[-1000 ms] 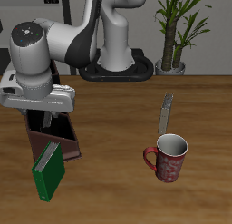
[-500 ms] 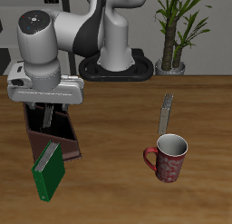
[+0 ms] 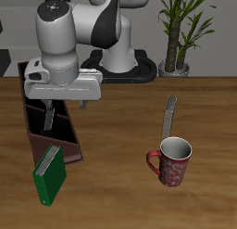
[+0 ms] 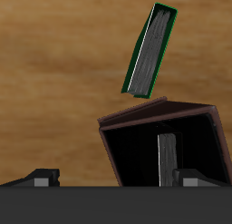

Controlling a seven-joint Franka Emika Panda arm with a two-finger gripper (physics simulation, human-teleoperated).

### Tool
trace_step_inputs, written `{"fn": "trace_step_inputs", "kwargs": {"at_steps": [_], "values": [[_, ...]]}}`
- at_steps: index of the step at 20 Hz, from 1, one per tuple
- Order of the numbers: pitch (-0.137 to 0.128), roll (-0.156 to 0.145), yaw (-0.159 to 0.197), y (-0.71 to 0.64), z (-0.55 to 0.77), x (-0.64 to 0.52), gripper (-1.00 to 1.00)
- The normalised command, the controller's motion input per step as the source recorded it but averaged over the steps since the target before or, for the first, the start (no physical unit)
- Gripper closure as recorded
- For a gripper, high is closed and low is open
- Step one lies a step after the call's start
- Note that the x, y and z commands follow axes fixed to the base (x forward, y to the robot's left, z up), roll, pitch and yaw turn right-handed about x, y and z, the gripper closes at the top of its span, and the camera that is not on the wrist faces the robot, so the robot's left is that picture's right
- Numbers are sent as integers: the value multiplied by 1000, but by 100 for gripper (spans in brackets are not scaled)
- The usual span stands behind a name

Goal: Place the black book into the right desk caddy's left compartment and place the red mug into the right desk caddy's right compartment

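The black book [image 4: 166, 160] stands upright inside the right desk caddy [image 3: 70, 140], a dark brown tray with a black inside [image 4: 136, 150]. I cannot tell which section holds it. My gripper [image 3: 62, 107] hangs above the caddy, open and empty. In the wrist view [image 4: 116, 180] its fingertips [image 4: 41, 179] are wide apart with the book below them. The red mug [image 3: 172, 162] stands upright on the table near the front edge, far from the caddy, with its handle toward the caddy.
A green book [image 3: 50, 174] leans at the caddy's front end and also shows in the wrist view [image 4: 149, 51]. A thin book stands behind the mug. A potted plant [image 3: 181, 33] and the robot base [image 3: 118, 61] stand at the back.
My gripper has risen and moved back from the caddy, toward the table's middle. The book stays in the caddy. The mug and green book have not moved.
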Motion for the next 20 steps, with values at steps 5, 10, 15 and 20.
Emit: {"fn": "trace_step_inputs", "kwargs": {"at_steps": [5, 10, 15, 20], "values": [[-26, -11, -9, 508, 88, 187, -100], [-22, 7, -32, 539, 65, 199, -100], [11, 27, -11, 475, -53, 146, -100], [2, 18, -14, 555, -60, 30, -100]]}}
